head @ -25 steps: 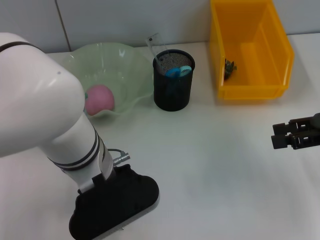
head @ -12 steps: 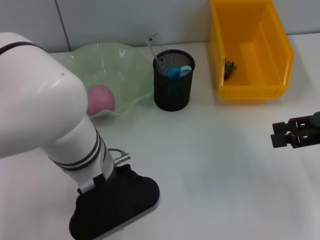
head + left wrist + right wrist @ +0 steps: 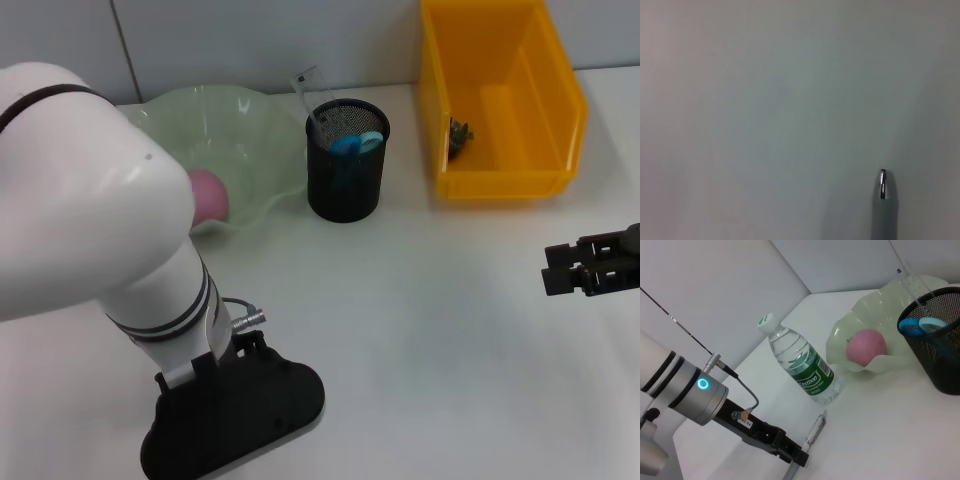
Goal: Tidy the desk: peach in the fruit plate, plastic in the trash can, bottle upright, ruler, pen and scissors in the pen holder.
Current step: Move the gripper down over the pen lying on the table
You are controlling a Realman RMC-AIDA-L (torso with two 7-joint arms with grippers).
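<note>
Pen: a slim grey pen (image 3: 815,430) is seen lying flat on the table (image 3: 430,300), just beside the base of the water bottle (image 3: 801,367), which is already upright.
Left gripper: the left gripper (image 3: 790,454) is lowered near the pen's end; whether it is open or closed cannot be told.
Right gripper: the right gripper (image 3: 588,268) is held idle well to the right of the pen holder (image 3: 346,160), its state not discernible.
Done: the peach (image 3: 866,347) is in the fruit plate (image 3: 880,300); scissors (image 3: 356,143) and ruler (image 3: 308,92) are in the pen holder.
Handling: the pen is judged light, stiff and prone to rolling; it is best taken across the mid-barrel.
</note>
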